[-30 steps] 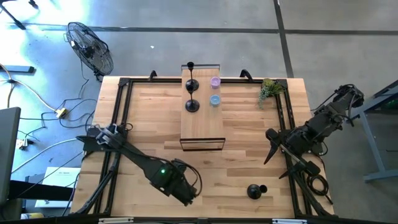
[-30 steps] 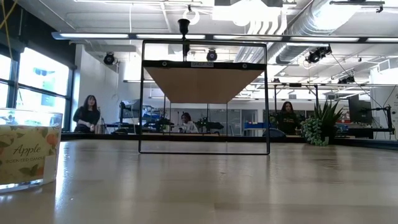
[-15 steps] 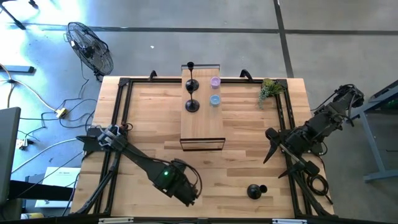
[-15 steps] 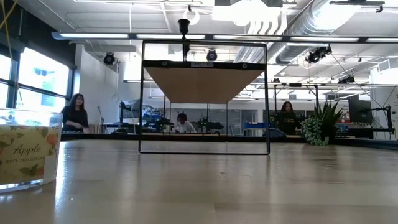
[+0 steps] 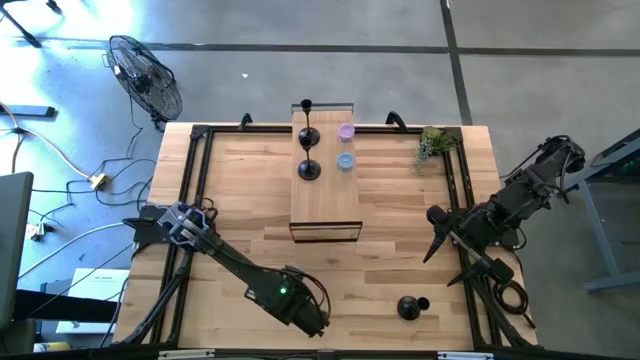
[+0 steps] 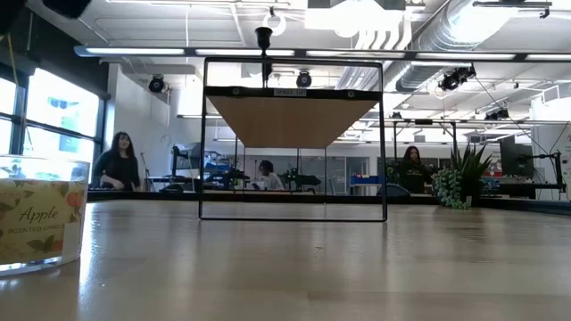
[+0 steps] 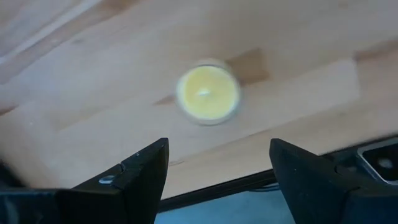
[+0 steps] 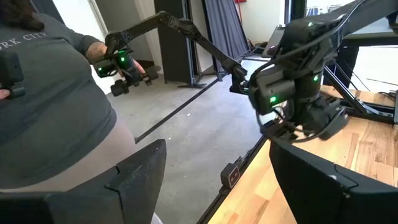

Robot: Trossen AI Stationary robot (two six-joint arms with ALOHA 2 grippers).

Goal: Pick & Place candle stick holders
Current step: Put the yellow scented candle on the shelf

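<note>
Two black candle stick holders (image 5: 309, 138) (image 5: 309, 170) stand on their round bases on the wooden top of a small black-framed stand (image 5: 325, 200). The farther one also shows in the low view (image 6: 263, 37). A third holder (image 5: 409, 307) lies on the table at the front right, seemingly on its side. My left gripper (image 5: 314, 320) is open near the front edge, over a glass jar with a yellow candle (image 7: 208, 93), without touching it. My right gripper (image 5: 430, 252) is open and empty at the table's right side.
The candle jar labelled Apple (image 6: 40, 218) stands near the low camera. A pink cup (image 5: 346, 131) and a blue cup (image 5: 345, 160) stand on the stand's top. A small plant (image 5: 432, 145) is at the far right. A person in a grey shirt (image 8: 56, 106) stands beyond the table's front edge.
My left gripper has moved a little toward the table's right and near edges, staying low over the front of the table. The holders and my right arm have kept still.
</note>
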